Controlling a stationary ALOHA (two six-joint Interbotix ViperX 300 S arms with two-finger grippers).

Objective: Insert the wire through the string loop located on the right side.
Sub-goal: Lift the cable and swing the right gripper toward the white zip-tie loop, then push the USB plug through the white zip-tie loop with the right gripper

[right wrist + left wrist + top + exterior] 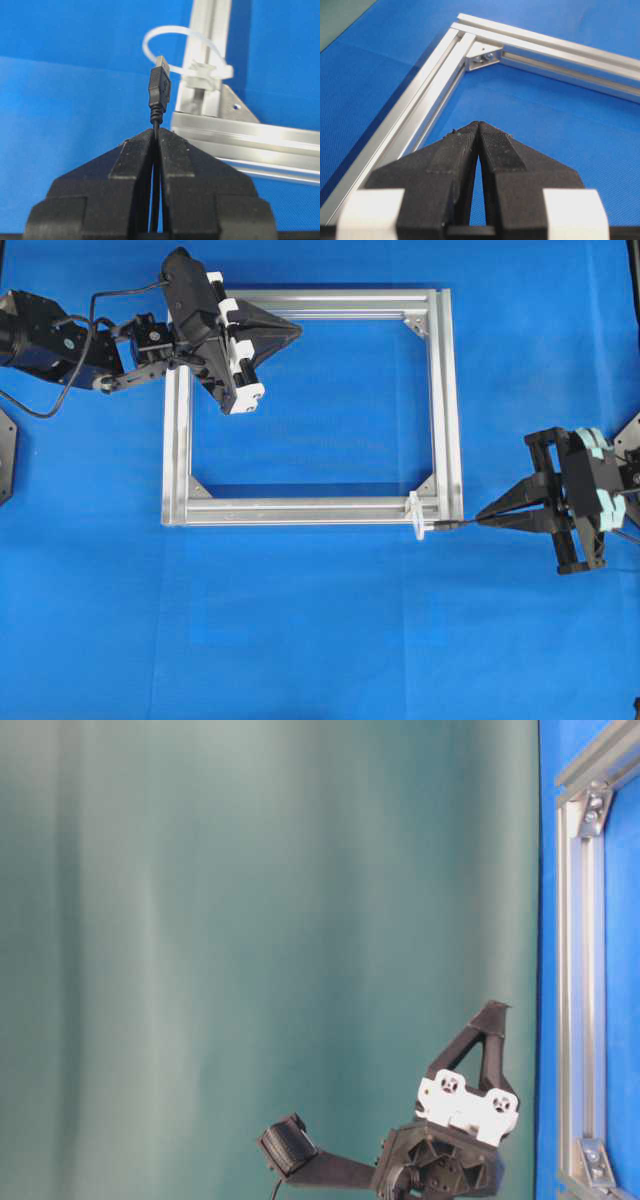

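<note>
The right gripper (155,131) fills the foreground of the right wrist view, its two black fingers (131,160) pressed together on the wire (156,120). The wire's plug (160,90) stands out beyond the fingertips with its metal tip forward, just short of the string loop (172,35). The loop is a whitish translucent band fastened to the aluminium frame (240,132) near a corner bracket. In the overhead view the right gripper (483,515) sits just outside the frame's lower right corner (440,505), with the plug (440,526) beside the loop (416,517); whether the tip has entered the loop cannot be told. The left gripper (297,330) hovers over the frame's top bar (350,302), fingers closed together on nothing. The frame lies flat on a blue cloth (320,640).
</note>
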